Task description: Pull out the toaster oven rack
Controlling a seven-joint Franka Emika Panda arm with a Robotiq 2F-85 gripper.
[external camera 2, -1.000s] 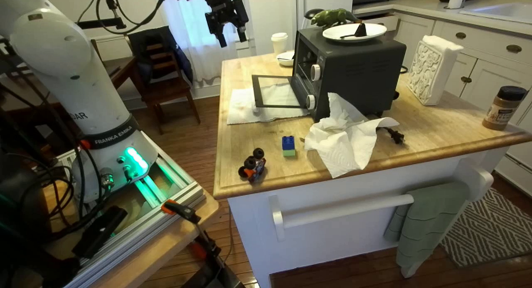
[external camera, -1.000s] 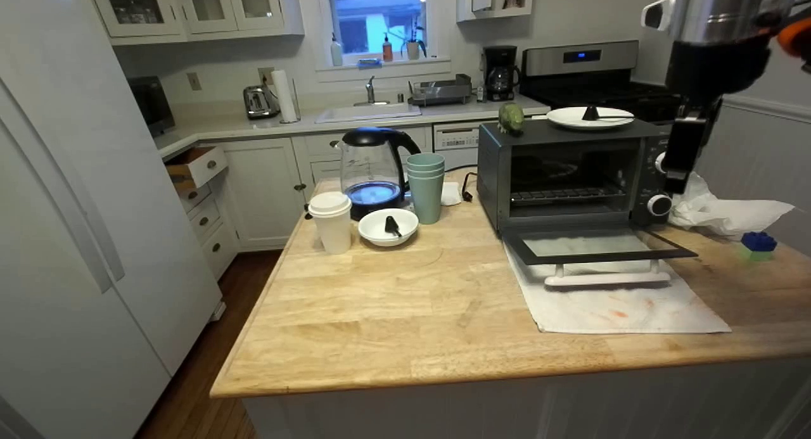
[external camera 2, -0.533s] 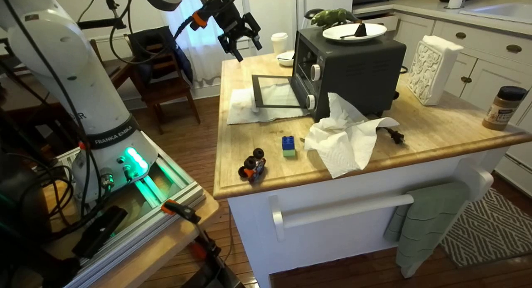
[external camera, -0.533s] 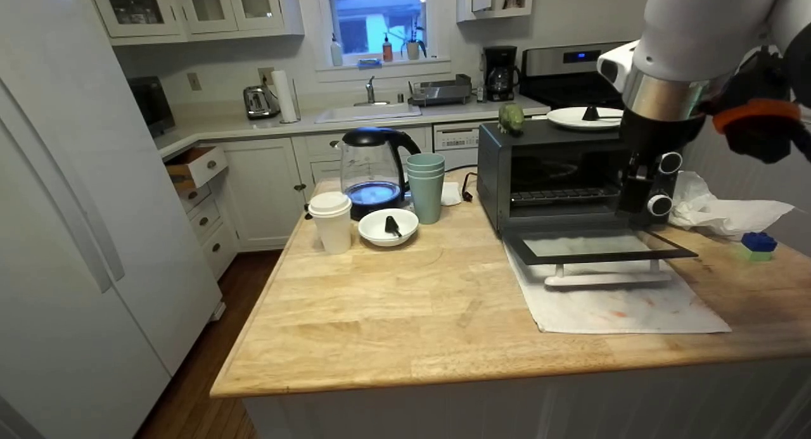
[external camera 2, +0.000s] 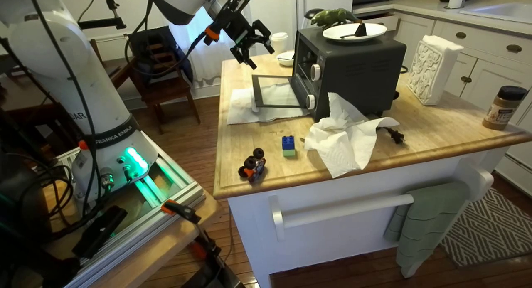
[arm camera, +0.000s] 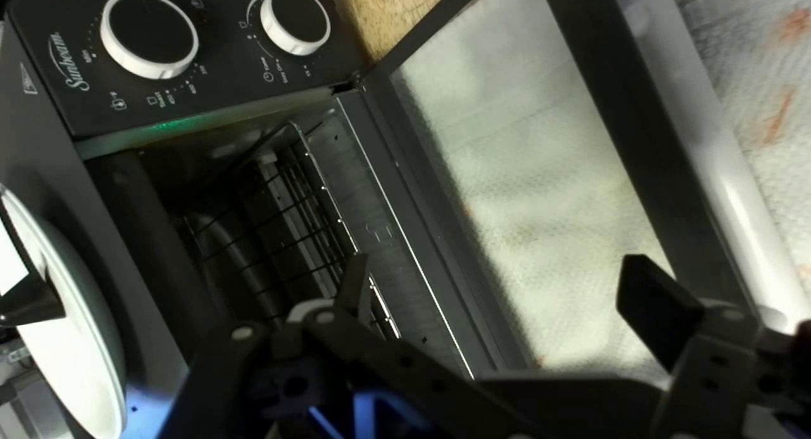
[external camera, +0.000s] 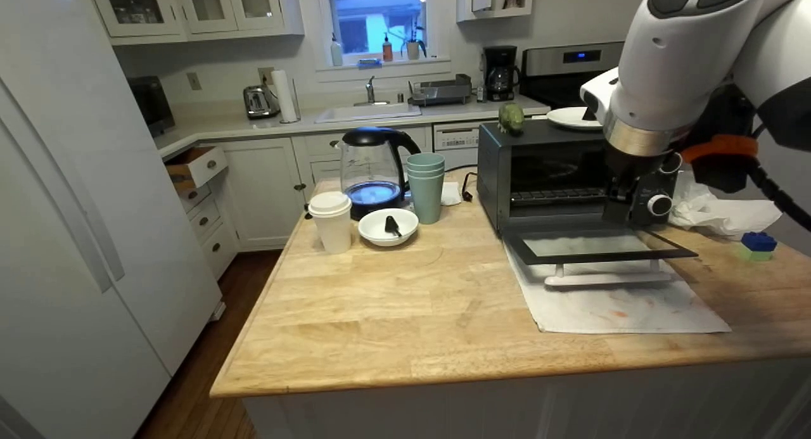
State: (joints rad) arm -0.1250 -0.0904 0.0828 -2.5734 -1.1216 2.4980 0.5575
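The toaster oven is black, with its glass door dropped open. It also shows in an exterior view. The rack, a silver wire shelf, lies inside the cavity. Its bright front wire shows in the wrist view. My gripper is open and empty, tilted down in the air in front of the oven, above the door. In the wrist view the gripper spans wide, one finger overlapping the rack's front wire, the other finger over the door glass. Contact with the rack cannot be told.
A white plate with a dark wedge and a green dinosaur figure stand on the oven. A pale mat lies under the door and its white handle. Crumpled paper and a blue-green block lie beside the oven.
My arm has come down and forward toward the oven's open front, and the gripper has tilted toward the cavity. The gripper stays open. The oven, door and rack have not moved.
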